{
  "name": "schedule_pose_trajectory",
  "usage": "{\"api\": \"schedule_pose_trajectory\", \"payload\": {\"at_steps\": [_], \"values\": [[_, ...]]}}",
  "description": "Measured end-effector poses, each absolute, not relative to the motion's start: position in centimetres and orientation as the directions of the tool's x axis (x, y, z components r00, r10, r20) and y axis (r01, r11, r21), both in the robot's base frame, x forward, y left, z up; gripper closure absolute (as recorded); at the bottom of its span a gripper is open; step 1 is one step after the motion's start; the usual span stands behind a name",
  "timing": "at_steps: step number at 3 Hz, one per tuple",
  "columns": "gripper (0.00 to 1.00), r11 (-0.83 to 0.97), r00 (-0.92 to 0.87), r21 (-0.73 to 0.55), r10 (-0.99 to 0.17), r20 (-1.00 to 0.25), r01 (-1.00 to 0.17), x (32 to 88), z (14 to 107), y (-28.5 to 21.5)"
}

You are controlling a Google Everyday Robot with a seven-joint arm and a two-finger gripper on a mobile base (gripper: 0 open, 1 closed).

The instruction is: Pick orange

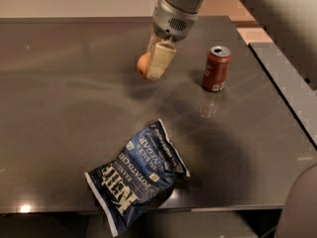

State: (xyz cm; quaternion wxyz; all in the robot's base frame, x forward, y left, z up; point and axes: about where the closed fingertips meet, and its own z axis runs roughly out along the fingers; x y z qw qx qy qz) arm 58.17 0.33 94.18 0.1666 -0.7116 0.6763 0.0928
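A crumpled blue potato chip bag [136, 175] lies flat near the front edge of a dark, glossy tabletop [59, 108], its white lettering facing up and one corner reaching past the edge. The rounded grey bulk of the robot's base [302, 207] fills the lower right corner.

Farther back and to the right, a reddish-brown soda can [216, 68] stands upright, pull tab on top, with its reflection smeared on the surface just in front of it.

Left of the can and well apart from it, the pincer [151, 69] points down over the middle of the tabletop, pinching the orange [142, 64]. One cream-coloured finger [159, 61] crosses the near right side of the fruit and hides that half; the other finger is out of sight behind it. The pale-orange fruit shows only as a rounded bulge at the finger's left edge. A dim, blurred patch on the tabletop lies just below the pair, and the orange appears to hang well clear of the surface.

Above, the grey wrist housing [171, 19] with its vent grille rises toward the top of the view, where the arm [277, 19] sweeps off to the right.
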Motion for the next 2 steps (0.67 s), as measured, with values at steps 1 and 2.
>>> {"api": "schedule_pose_trajectory", "payload": {"at_steps": [1, 2], "values": [[1.0, -0.059, 0.112, -0.143, -0.912, -0.394, -0.988, 58.65, 96.9, 0.47], [1.0, -0.056, 0.114, -0.152, -0.909, -0.401, -0.987, 58.95, 96.93, 0.75]]}}
